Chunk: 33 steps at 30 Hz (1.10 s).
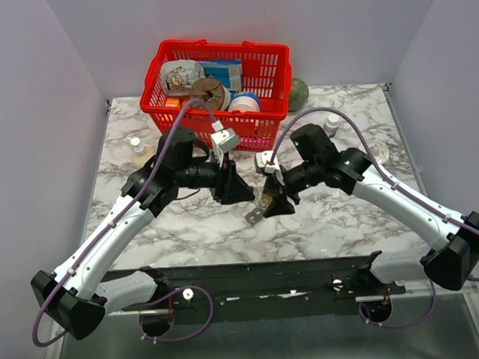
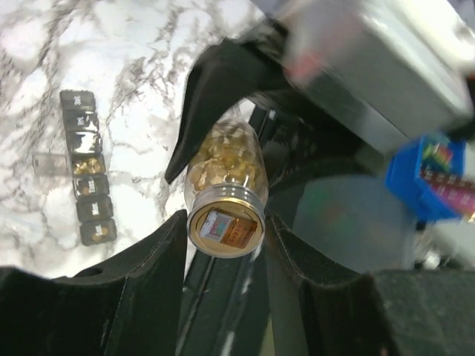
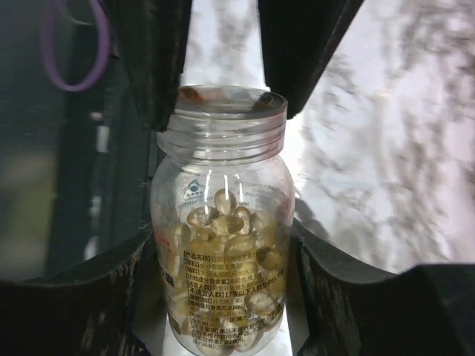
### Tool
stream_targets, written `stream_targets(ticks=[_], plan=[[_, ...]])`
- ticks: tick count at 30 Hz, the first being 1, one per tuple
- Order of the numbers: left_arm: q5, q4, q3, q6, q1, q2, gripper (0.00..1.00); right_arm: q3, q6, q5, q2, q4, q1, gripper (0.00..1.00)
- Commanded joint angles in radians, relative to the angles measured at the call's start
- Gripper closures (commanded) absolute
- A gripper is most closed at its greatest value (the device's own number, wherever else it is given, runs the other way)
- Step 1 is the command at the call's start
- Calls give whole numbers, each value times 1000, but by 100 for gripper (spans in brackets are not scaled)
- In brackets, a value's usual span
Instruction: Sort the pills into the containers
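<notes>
pill bottle [image 3: 223,193] held by r pincer [image 3: 221,237] & l pincer [image 2: 226,222]

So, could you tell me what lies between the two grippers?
The pill bottle: right gripper on its body, left gripper on its top; the right wrist view shows it.

The containers [image 2: 87,167] lie on the table [image 1: 346,222] near the pill bottle [image 3: 219,252], basket [image 1: 270,125] behind.

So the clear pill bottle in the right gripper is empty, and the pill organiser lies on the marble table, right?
Not empty: the right wrist view shows the clear pill bottle in the right gripper roughly half full of golden softgel capsules. The pill organiser does lie on the marble table.
</notes>
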<state>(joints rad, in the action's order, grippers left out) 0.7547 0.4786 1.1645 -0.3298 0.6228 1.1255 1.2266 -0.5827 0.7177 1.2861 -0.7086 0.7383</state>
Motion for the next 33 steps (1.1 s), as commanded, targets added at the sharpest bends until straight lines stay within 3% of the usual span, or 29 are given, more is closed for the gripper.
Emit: stream_targets(ticks=[1, 6, 10, 12, 13, 17, 20, 26, 30, 33], plan=[[250, 83, -25, 417, 18, -41, 67, 56, 70, 446, 44, -2, -4, 100], [233, 104, -6, 575, 35, -38, 66, 65, 144, 708, 125, 3, -14, 99], [196, 133, 18, 627, 40, -24, 65, 73, 194, 807, 171, 4, -27, 99], [181, 123, 20, 617, 41, -29, 59, 73, 195, 793, 176, 6, -28, 99], [173, 103, 8, 573, 41, -36, 55, 71, 190, 778, 174, 6, -28, 99], [114, -47, -31, 427, 38, -96, 17, 71, 170, 701, 156, 8, -34, 99], [34, -130, -71, 335, 34, -157, 1, 76, 147, 637, 131, 6, -34, 100], [-178, -190, -92, 16, 8, -259, 1, 97, 57, 464, 96, -23, -34, 99], [-349, -178, -112, -236, 6, -337, 1, 105, -34, 254, 65, -26, -33, 99], [-367, -178, -127, -441, 6, -348, 1, 70, -72, 102, 39, 50, -33, 99]])
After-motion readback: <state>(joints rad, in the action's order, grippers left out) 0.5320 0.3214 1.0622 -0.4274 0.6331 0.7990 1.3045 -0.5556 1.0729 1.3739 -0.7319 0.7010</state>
